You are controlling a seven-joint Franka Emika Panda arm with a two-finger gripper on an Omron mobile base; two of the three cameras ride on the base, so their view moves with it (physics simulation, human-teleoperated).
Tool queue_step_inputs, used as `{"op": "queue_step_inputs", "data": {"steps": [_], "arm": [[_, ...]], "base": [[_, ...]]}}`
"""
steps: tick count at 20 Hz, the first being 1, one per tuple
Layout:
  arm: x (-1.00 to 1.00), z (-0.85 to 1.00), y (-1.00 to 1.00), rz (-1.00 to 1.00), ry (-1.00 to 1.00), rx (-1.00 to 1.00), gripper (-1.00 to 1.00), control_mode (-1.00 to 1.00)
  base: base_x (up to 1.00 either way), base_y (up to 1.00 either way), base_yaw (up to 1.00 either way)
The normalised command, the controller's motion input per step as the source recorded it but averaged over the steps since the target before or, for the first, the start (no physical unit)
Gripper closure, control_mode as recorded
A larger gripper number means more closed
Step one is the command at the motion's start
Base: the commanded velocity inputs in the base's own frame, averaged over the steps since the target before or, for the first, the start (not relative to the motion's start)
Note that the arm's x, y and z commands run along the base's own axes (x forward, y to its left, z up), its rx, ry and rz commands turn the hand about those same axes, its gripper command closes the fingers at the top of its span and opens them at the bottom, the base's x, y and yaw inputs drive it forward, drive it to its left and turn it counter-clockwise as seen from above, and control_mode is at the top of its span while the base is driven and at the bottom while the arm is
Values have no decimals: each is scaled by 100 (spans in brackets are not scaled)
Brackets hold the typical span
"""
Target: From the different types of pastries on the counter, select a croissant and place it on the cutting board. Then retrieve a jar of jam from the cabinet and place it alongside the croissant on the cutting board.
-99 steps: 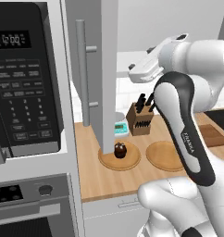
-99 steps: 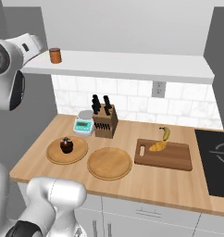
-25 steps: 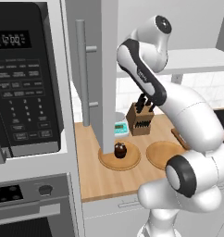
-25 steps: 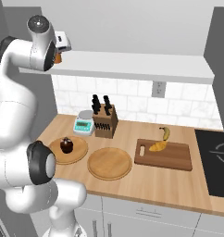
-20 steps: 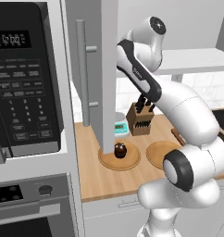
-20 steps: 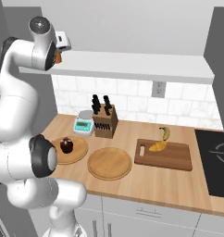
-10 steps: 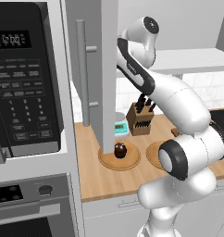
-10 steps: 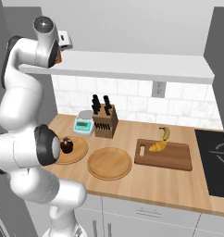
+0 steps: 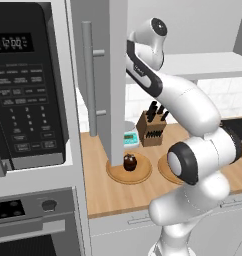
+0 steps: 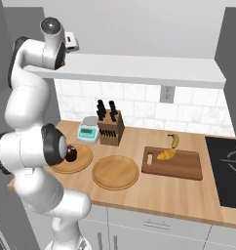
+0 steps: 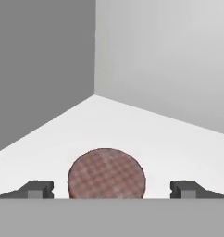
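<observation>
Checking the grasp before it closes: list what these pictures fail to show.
- Jar of jam, hand view: its lower part is cut off at the bottom of the picture, so its height and label are unknown.
- Gripper, hand view: just the open fingertips show.
- Cupcake, right base view: partly behind the arm.
- Scale, left base view: partly behind the cabinet door.

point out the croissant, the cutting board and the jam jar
croissant (image 10: 166,155), right base view, middle of the pastry
cutting board (image 10: 183,169), right base view, bare wood right of the croissant
jam jar (image 11: 107,174), hand view, centre of its lid
</observation>
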Motion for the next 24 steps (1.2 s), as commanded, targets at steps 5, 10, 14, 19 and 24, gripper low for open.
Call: {"op": "queue_step_inputs", "data": {"steps": [5,10,14,19,24], "arm": [[17,-9,15,0,0,0,-100,-100],[14,-5,19,0,0,0,100,-100],[5,-1,7,0,0,0,100,-100],[-6,0,-9,0,0,1,100,-100],[-93,0,-70,9,-10,4,100,-100]], "base": [[0,0,0],[0,0,0],[0,0,0],[0,0,0],[0,0,0]]}}
